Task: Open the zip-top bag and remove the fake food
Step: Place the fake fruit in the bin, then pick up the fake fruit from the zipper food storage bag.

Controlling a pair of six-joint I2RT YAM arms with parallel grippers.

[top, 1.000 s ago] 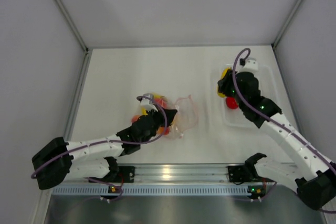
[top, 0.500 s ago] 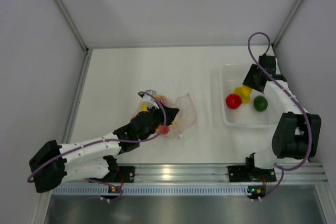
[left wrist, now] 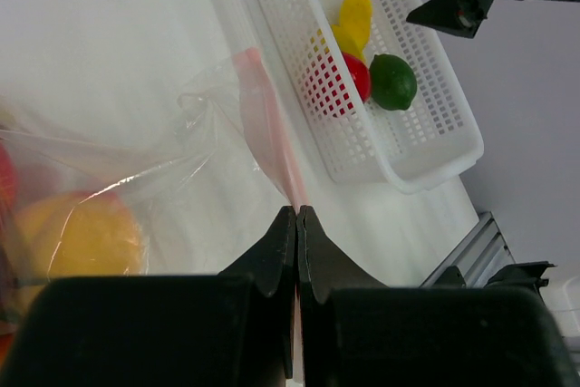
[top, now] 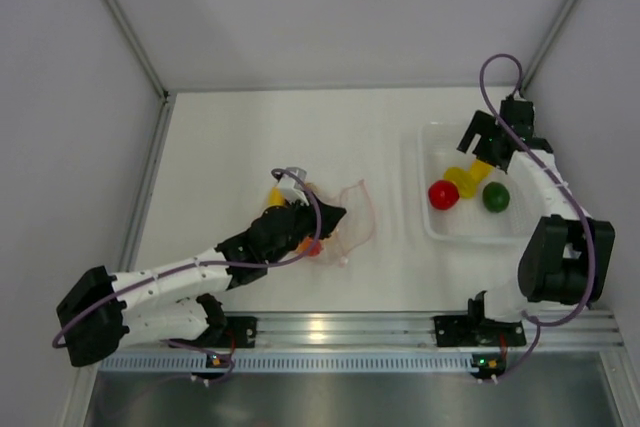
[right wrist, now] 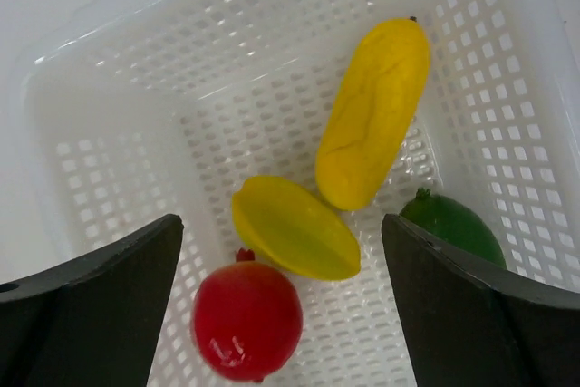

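- The table [top: 250, 137] is white, flat and smooth.
- The zip-top bag [top: 352, 212] lies on it near the middle, a bit toward the front. It is clear and crinkly. A pink strip runs along the edge that faces right.
- A white basket [top: 465, 236] full of little holes sits on the table at the right side, well apart from the bag.
- A shiny metal rail [top: 330, 327] runs along the front edge of the table.
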